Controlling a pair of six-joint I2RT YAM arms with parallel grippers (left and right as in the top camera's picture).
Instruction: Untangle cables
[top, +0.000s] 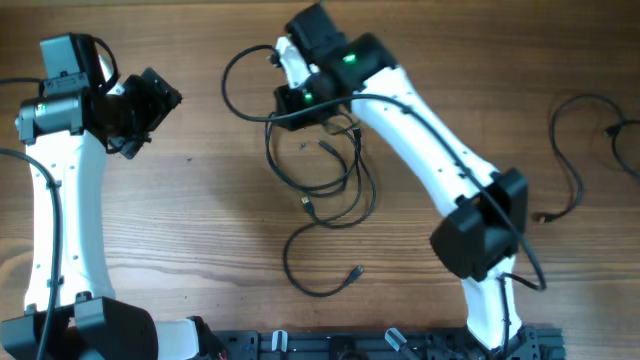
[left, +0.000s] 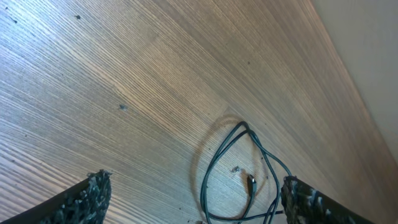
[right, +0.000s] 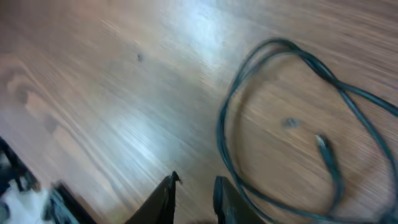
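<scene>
- Since the cables (top: 322, 190) are piled in overlapping loops mid-worktop (top: 200, 220), with the top of the pile under the right claw (right: 194, 190), more than one strand could easily be caught at once. Then the whole knot gets dragged instead of one cord being teased out.
- The right claw is seen clenched down to a slim gap. Whether a strand is actually pinched between the fingers can't be told, since the wrist view is too blurry. If nothing is caught, the lift is wasted. If only the edge of a cord is nipped, it could be lost mid-pull.
- The left claw (left: 196, 190) is held wide, released, with nothing gripped, off to the left of the pile. With nothing pinned down on that side, any pull is likely to be followed by the full tangle, and loops could be cinched tighter.
- A small plug (top: 305, 203) is seen inside the loops, so it could be snagged on a crossing strand.
- One separated cord (top: 575, 170) is laid out well apart near the right edge. It could be swept into the pile if a wide swing is made by the right arm.
</scene>
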